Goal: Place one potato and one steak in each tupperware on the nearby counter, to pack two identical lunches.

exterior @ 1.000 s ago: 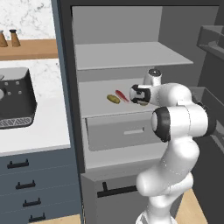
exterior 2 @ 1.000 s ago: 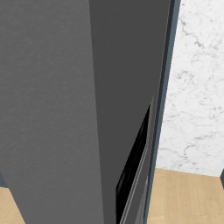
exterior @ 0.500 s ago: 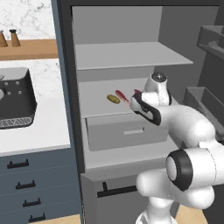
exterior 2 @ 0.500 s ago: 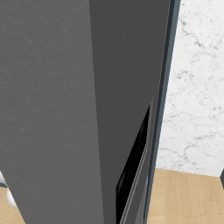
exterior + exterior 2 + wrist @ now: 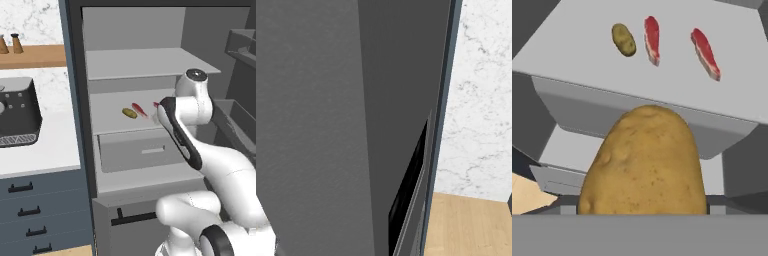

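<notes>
A large yellow-brown potato (image 5: 643,165) fills the lower middle of the hand view, and my gripper (image 5: 643,207) is shut on it, fingers hidden behind it. Beyond it, on the grey fridge shelf (image 5: 572,55), lie a second potato (image 5: 624,39) and two red steaks (image 5: 652,39) (image 5: 705,53). From the left base view the shelf potato (image 5: 129,113) and a steak (image 5: 139,109) sit left of my forearm, which hides the hand; the other steak (image 5: 156,104) peeks out beside it. The white counter (image 5: 45,150) lies to the left. The tupperware is out of view.
A black appliance (image 5: 17,115) stands on the counter below a wooden shelf (image 5: 35,55). A grey drawer (image 5: 142,150) sits under the fridge shelf, and door bins (image 5: 242,45) hang at the right. A dark fridge panel (image 5: 331,125) and marble wall (image 5: 481,100) show from the right base.
The arm has folded back from the shelf, its elbow swinging toward the camera, and the hand has drawn away with the potato.
</notes>
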